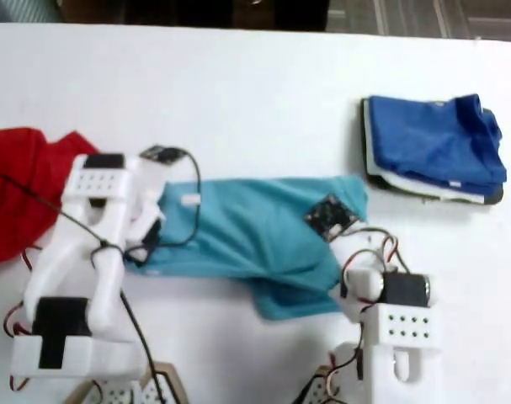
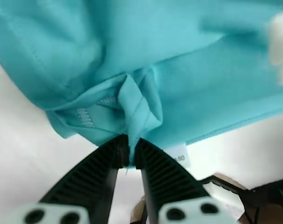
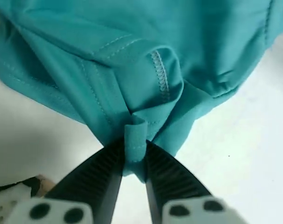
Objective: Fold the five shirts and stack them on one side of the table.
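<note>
Fingers, left: our left fingers (image 2: 101,168) are clamped together on a thin pleat of the teal shirt (image 2: 188,70), biting with the tips alone, just beside a small white tag (image 2: 178,156).
Fingers, right: our right fingers (image 3: 101,172) are clamped on the same shirt, pinching a small rolled fold where a stitched hem runs down to the tips.
Teal shirt: it lies across the middle of the bench (image 1: 238,93) between our two arms, partly folded. The left arm (image 1: 95,244) is at one end and the right arm (image 1: 390,307) at the other, with a flap hanging toward the near edge.
Weight: light, we judge; neither arm should strain under it.
Stiffness: soft and limp. Lifted by two points, it will likely sag in the middle and drag on the bench.
Slip: the knit looks smooth, and both bites are narrow, so a sharp tug could pull the cloth free.
Where to hold: we would favour hems and seams, where the doubled, stitched cloth gives the tips more to grip than a single layer.
Blue shirt (image 1: 436,139): folded on top of a stack at the far right of the bench, near the teal shirt's corner, with white and dark layers under it.
Red shirt (image 1: 19,189): bunched and unfolded at the left edge, beside the left arm.
</note>
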